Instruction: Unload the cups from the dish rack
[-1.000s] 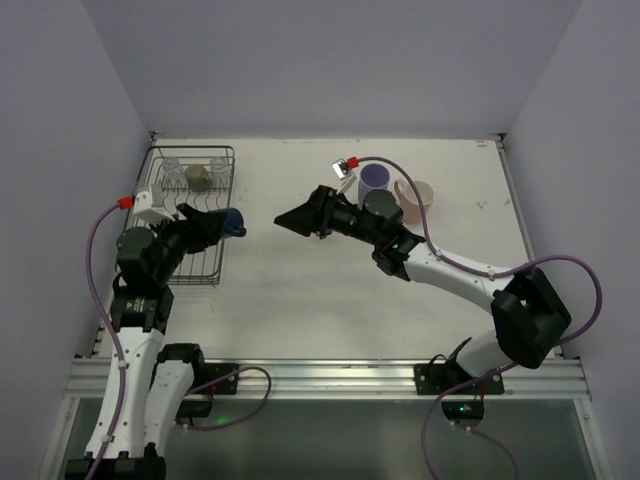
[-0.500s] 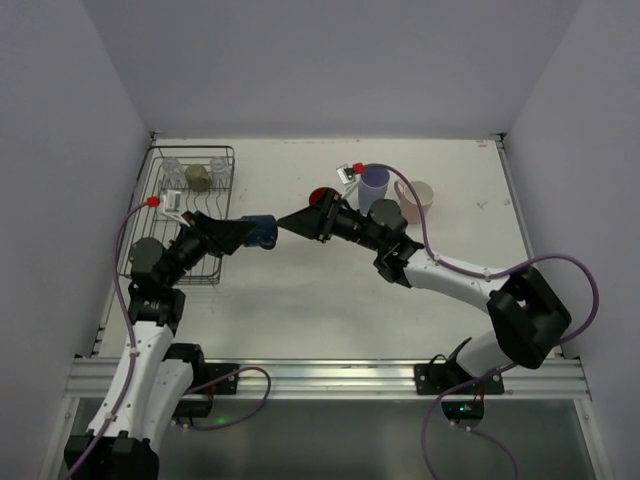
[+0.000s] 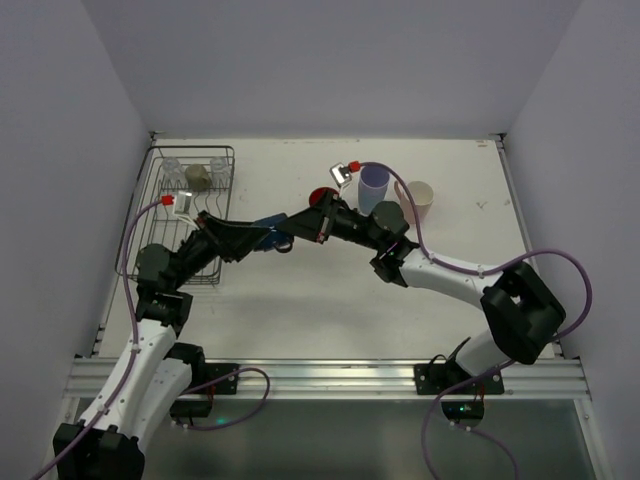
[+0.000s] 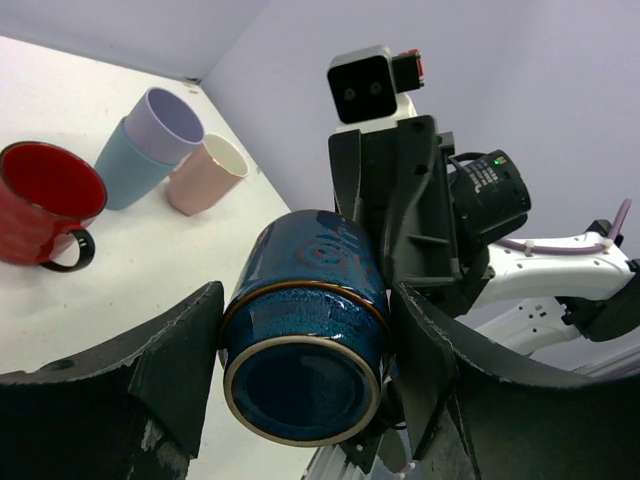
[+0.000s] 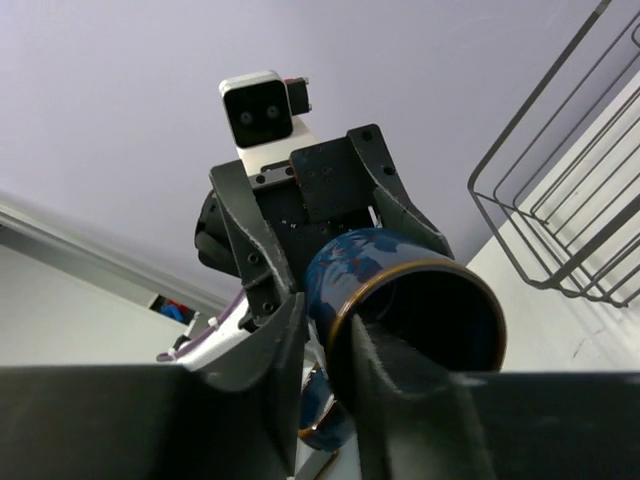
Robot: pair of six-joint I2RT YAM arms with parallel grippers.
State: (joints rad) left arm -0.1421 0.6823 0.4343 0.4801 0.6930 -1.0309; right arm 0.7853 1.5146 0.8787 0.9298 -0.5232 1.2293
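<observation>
The dark blue cup (image 3: 270,235) hangs on its side above the table, between the two arms. My left gripper (image 4: 305,345) is shut on its body (image 4: 305,330), one finger on each side. My right gripper (image 5: 328,335) is shut on the cup's rim (image 5: 400,290), one finger inside the mouth and one outside. The dish rack (image 3: 192,149) stands at the far left and holds two clear glasses (image 3: 172,172) and a beige-olive mug (image 3: 197,177). The red mug (image 3: 321,197), lavender tumbler (image 3: 374,185) and pink mug (image 3: 417,200) stand on the table.
The three unloaded cups cluster at the back centre, just behind my right arm. The rack's wire side (image 5: 560,200) shows at the right of the right wrist view. Walls enclose the table on the left, back and right.
My left arm carried the blue cup from the rack rightward to mid-table. My right gripper stayed almost in place and closed on the rim.
</observation>
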